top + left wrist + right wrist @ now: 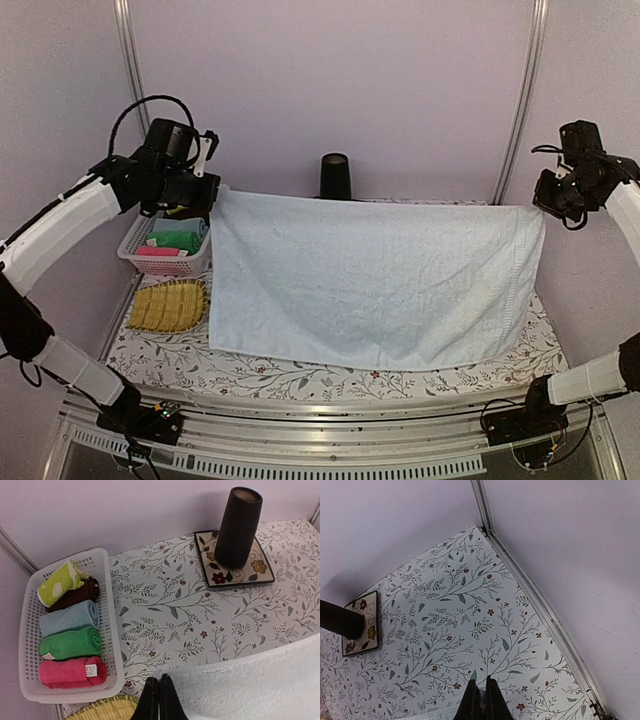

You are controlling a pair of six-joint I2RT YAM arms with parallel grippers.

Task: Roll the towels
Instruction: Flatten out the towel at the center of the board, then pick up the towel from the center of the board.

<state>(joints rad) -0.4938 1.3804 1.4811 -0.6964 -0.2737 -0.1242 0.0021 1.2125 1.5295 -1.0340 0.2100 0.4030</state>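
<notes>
A large white towel (370,280) hangs spread out between my two grippers, its lower edge resting on the flowered tabletop. My left gripper (213,190) is shut on its top left corner, seen in the left wrist view (160,681) with white cloth (260,685) beside the jaws. My right gripper (541,207) is shut on the top right corner (481,684). A yellow-green patterned towel (60,582) and a light blue towel (70,617) lie rolled in a white basket (113,630).
The basket (135,258) also holds brown, green (70,642) and pink (70,672) rolls. A straw tray (170,305) lies in front of it. A dark cup (240,527) stands on a flowered mat (262,570) at the back. Walls close in on both sides.
</notes>
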